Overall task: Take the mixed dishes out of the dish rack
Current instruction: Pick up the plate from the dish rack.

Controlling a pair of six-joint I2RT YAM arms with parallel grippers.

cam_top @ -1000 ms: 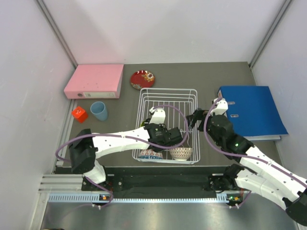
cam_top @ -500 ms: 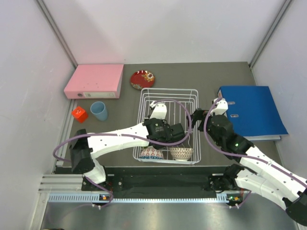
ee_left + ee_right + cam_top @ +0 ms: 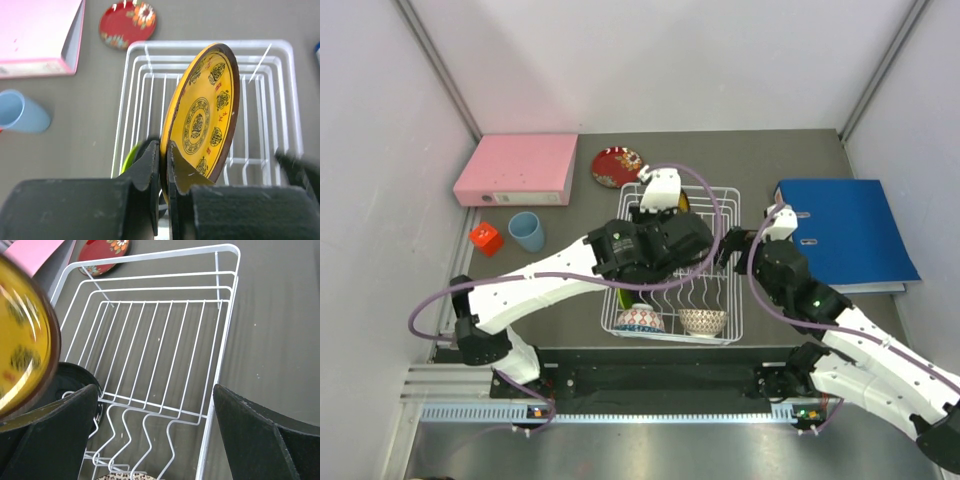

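My left gripper [image 3: 164, 148] is shut on the lower rim of the yellow patterned plate [image 3: 202, 117] and holds it on edge above the white wire dish rack [image 3: 722, 192]. In the rack, a lime green plate [image 3: 623, 298] stands at the left. A blue patterned bowl [image 3: 638, 320] and a beige patterned bowl [image 3: 703, 321] sit at the near end. My right gripper [image 3: 155, 390] is open and empty over the rack's right side. The dark red plate [image 3: 617, 166] and the pale blue cup [image 3: 527, 232] rest on the table outside the rack.
A pink binder [image 3: 517, 168] lies at the far left and a blue binder [image 3: 847, 232] at the right. A small red cube [image 3: 486, 238] sits beside the cup. White walls close in the table on three sides.
My left gripper has risen and moved toward the rack's far end with the yellow plate in it. The green plate now shows. The right arm has barely moved.
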